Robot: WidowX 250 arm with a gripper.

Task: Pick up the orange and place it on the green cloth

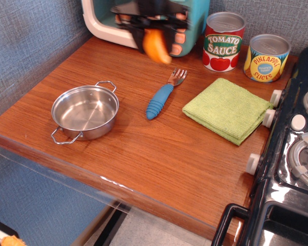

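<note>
Wood counter: blurred jaws pinching the orange in air, arm cut off at top; green cloth bare.

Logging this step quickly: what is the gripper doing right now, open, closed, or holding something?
Gripper: closed on the small bright-orange toy half orange, held in the air above the wooden counter, not yet over the lime-green folded cloth.

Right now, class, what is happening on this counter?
The robot arm's pincer holds the orange in the air, in front of the toy microwave at the back of the counter. The green cloth lies flat to the right with nothing on it, so the orange has yet to be set down. The steel pan and the blue-handled fork sit untouched.
</note>
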